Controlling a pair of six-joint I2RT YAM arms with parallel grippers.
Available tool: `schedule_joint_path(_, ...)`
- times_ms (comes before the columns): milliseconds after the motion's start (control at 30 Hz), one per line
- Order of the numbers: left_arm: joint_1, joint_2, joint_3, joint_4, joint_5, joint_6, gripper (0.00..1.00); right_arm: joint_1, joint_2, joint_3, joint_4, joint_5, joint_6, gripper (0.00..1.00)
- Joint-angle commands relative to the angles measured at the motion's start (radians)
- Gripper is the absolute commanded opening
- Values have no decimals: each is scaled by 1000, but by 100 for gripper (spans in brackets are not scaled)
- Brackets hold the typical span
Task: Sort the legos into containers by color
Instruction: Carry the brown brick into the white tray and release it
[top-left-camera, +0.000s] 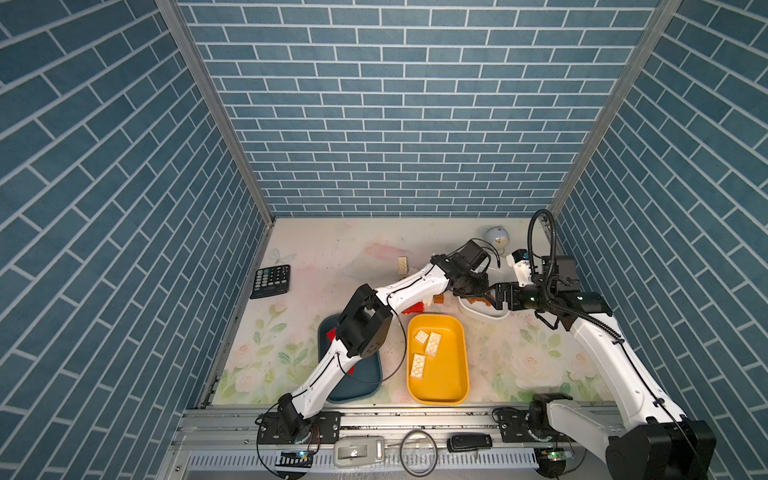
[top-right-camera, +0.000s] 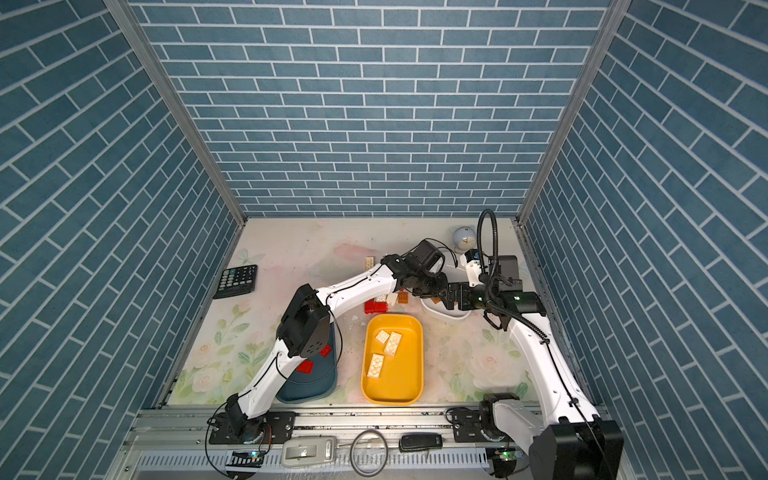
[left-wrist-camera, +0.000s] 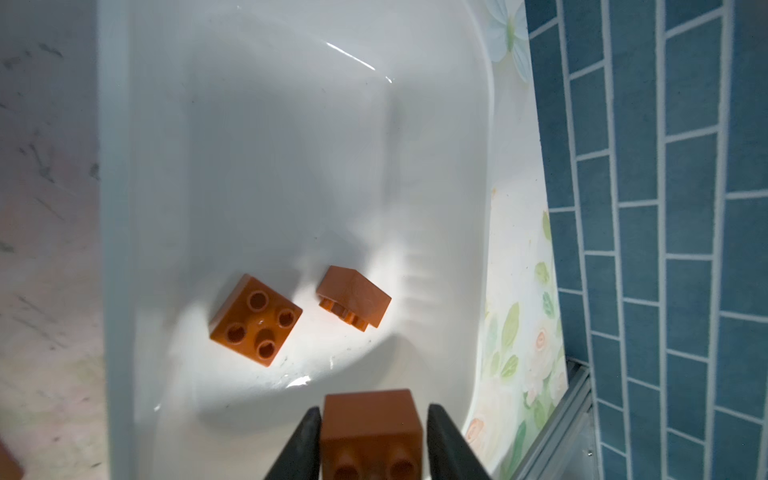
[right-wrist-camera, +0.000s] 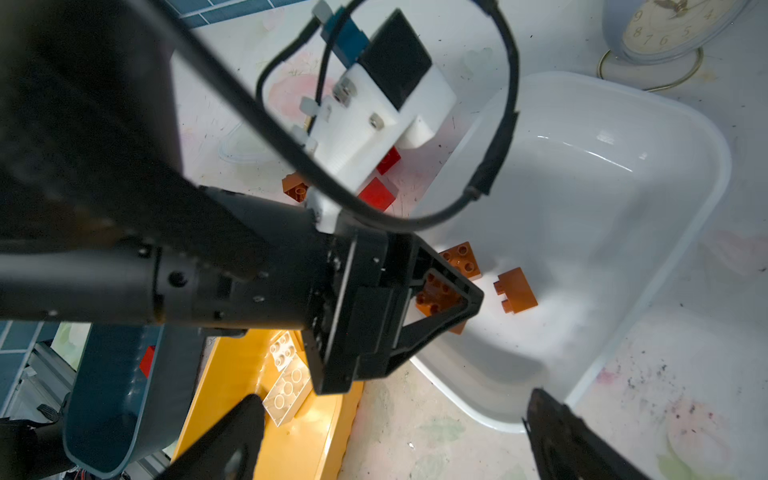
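Three brown bricks at the white tray: handling notes

**Location.** Two brown bricks lie on the floor of the white tray (left-wrist-camera: 291, 124). One is studs-up (left-wrist-camera: 255, 320) and one is tipped on its side (left-wrist-camera: 353, 297); they lie just beside each other without touching. A third brown brick (left-wrist-camera: 370, 432) sits between the jaws of the left gripper (left-wrist-camera: 374, 411), above one end of the same tray.

**Tool state.** The left fingers (left-wrist-camera: 299, 449) stand narrow, one on either side of the third brick. A sliver of tray shows along one flank, so it cannot be told whether the pads press on the brick or merely flank it. The right gripper (right-wrist-camera: 395, 399) is spread wide and empty, close beside the left one at the white tray.

**Other stock.** In both top views the yellow tray (top-left-camera: 455, 332) carries three cream bricks (top-left-camera: 433, 344), and the teal tray (top-right-camera: 324, 386) carries red bricks (top-right-camera: 305, 366). Unsorted pieces lie on the table (top-left-camera: 332, 257) behind the trays: a red cluster (top-right-camera: 376, 306), a brown piece (top-right-camera: 402, 297) and, farther back, a cream piece (top-left-camera: 402, 266).

**Handling.** By their look, the bricks are light, rigid, hollow plastic with glossy walls. They are probably not fragile, but they seem apt to slip, and to bounce or roll over when dropped, as the tipped piece suggests. Take hold across two opposite flat walls, with the pads square to the faces and below the studs. Avoid gripping corner to corner or over the studs, as either would likely twist the piece out. Release low over the tray floor.
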Motion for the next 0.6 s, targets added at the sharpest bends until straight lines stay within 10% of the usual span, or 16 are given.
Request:
schedule_joint_path(0,8,-19,31,-24,-4,45,59,-5,-18,5,-36,7,-45,98)
schedule_joint_path(567,226,-258,-152,-258,-315,234,66,-1,65,33,-5,-116,-27,98)
